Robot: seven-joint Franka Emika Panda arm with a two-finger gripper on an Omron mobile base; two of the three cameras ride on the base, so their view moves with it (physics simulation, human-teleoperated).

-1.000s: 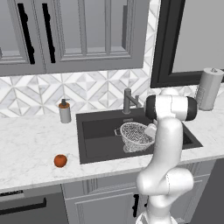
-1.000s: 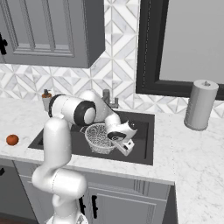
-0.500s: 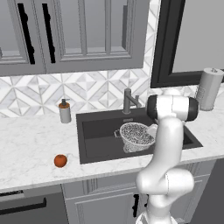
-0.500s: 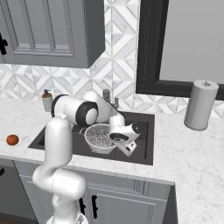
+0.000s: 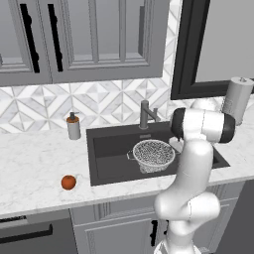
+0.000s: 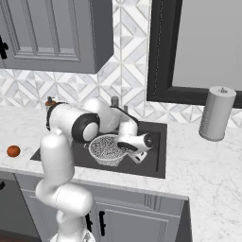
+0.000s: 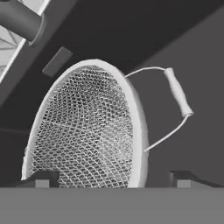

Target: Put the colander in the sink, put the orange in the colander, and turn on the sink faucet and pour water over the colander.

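Observation:
The colander [image 5: 153, 154] [image 6: 108, 149], a round silvery mesh bowl, rests in the dark sink [image 5: 111, 149] [image 6: 152, 163] below the faucet [image 5: 145, 114] [image 6: 116, 101]. My gripper [image 6: 138, 157] sits low in the basin at the colander's right side. In the hand view the gripper [image 7: 113, 177] is open, its two tips wide apart on either side of the colander [image 7: 87, 127] rim, and a wire side handle shows to the right. The faucet [image 7: 19, 19] post crosses the top left corner there. The orange [image 5: 68, 182] [image 6: 13, 151] lies on the white counter left of the sink.
A grey soap dispenser [image 5: 74, 126] [image 6: 49, 101] stands at the back left of the sink. A paper towel roll [image 5: 237, 99] [image 6: 216, 113] stands on the counter to the right. Grey cabinets hang above the counter.
The jaws have spread from shut on the colander's rim to wide apart, letting it go. The colander has stayed in the sink.

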